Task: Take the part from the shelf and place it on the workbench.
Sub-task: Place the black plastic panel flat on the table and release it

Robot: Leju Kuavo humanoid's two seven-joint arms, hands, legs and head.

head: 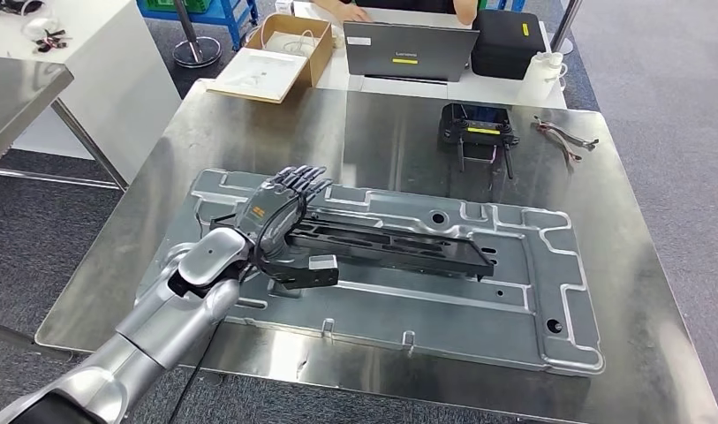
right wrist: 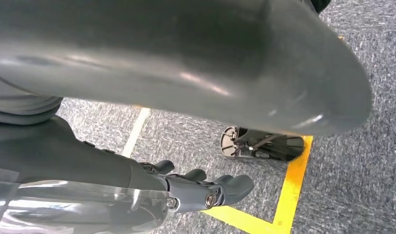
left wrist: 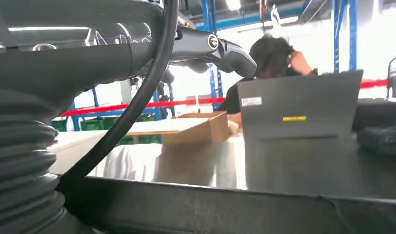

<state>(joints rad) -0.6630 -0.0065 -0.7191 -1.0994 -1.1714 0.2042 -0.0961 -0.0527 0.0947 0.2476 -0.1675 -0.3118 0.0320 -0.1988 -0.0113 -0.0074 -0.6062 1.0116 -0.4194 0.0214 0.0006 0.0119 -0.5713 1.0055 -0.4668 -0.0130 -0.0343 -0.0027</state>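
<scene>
The long black part (head: 399, 247) lies flat on a pressed silver metal panel (head: 514, 309) on the steel workbench (head: 381, 132). My left hand (head: 280, 208) hovers over the part's left end, fingers stretched forward past it and gripping nothing. In the left wrist view the straight fingers (left wrist: 220, 48) reach out above a dark bar (left wrist: 235, 209) that looks like the part's edge. My right hand (right wrist: 196, 187) hangs beside my body over the grey floor, fingers loosely bent and holding nothing.
A black controller (head: 479, 128) and loose cables (head: 563, 137) lie at the bench's far right. Behind stands a white table with a laptop (head: 408, 49), a cardboard box (head: 280, 53), a black case (head: 507, 42) and a person's hands (head: 355, 11). Another steel table (head: 19, 88) is at left.
</scene>
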